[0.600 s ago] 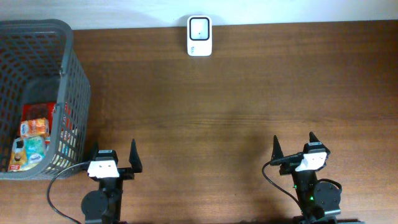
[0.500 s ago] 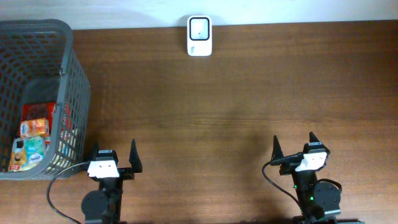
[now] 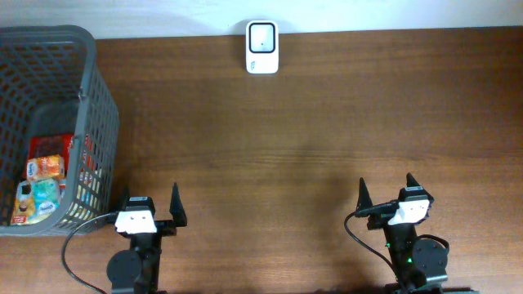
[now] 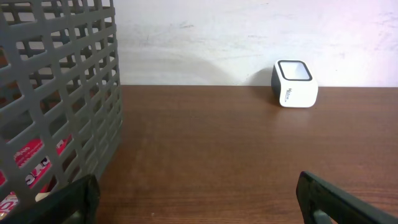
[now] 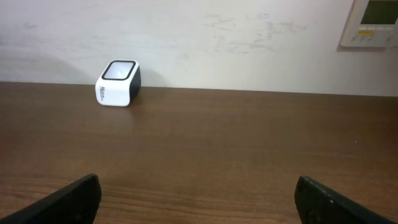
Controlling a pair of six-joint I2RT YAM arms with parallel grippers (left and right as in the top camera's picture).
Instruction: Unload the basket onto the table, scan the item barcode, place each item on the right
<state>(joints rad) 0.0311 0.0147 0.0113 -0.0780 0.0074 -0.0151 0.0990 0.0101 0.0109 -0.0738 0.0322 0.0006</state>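
A white barcode scanner (image 3: 262, 47) with a dark window stands at the table's far edge; it also shows in the left wrist view (image 4: 294, 83) and the right wrist view (image 5: 118, 83). Colourful packaged items (image 3: 45, 189) lie inside the grey basket (image 3: 100, 114) at the left. My left gripper (image 3: 149, 204) hovers near the front edge beside the basket, open and empty. My right gripper (image 3: 386, 191) hovers at the front right, open and empty too. Each wrist view shows only wood between the fingertips (image 4: 68, 200) (image 5: 71, 198).
The basket's mesh wall (image 4: 59, 106) rises close on the left of the left gripper. A wall panel (image 5: 371, 23) hangs on the white wall behind the table. Brown tabletop (image 3: 310, 139) stretches between the grippers and the scanner.
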